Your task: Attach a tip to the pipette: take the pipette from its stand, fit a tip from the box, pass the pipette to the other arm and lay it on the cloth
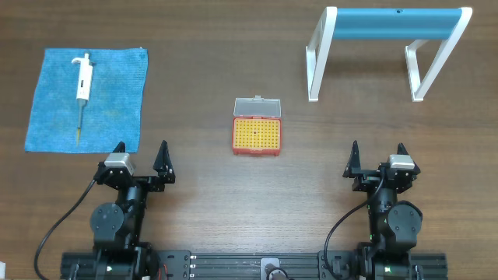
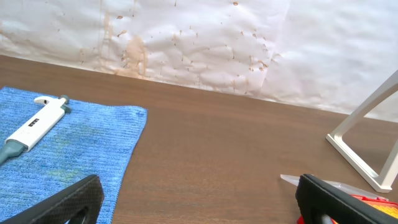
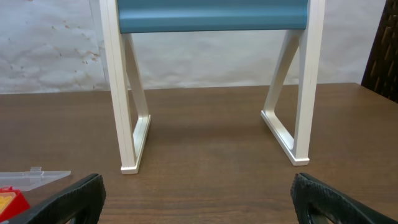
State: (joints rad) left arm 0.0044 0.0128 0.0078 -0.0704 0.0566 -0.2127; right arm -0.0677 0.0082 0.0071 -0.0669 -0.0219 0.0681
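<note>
My left gripper [image 1: 142, 146] and right gripper [image 1: 378, 145] stood spread, empty. The white plastic pipette [image 1: 82, 78] lay on the blue woven cloth [image 1: 117, 85]. I judged it light and stiff, its thin yellow tip [image 1: 79, 129] fragile, so the thick body suited gripping.

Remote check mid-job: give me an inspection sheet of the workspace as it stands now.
Surface: brown wood-grain table, no spills seen.
Job's things: pipette lies on the blue cloth with a yellowish tip fitted; tip box mid-table, lid open; stand holds nothing.
Clutter: nothing seen.
End effectors: left end effector and right end effector both open, holding nothing, near their bases.
Cables: a black cable loops beside each arm's base, apart from the job's things.
Surroundings: stained white wall covering behind the table.
</note>
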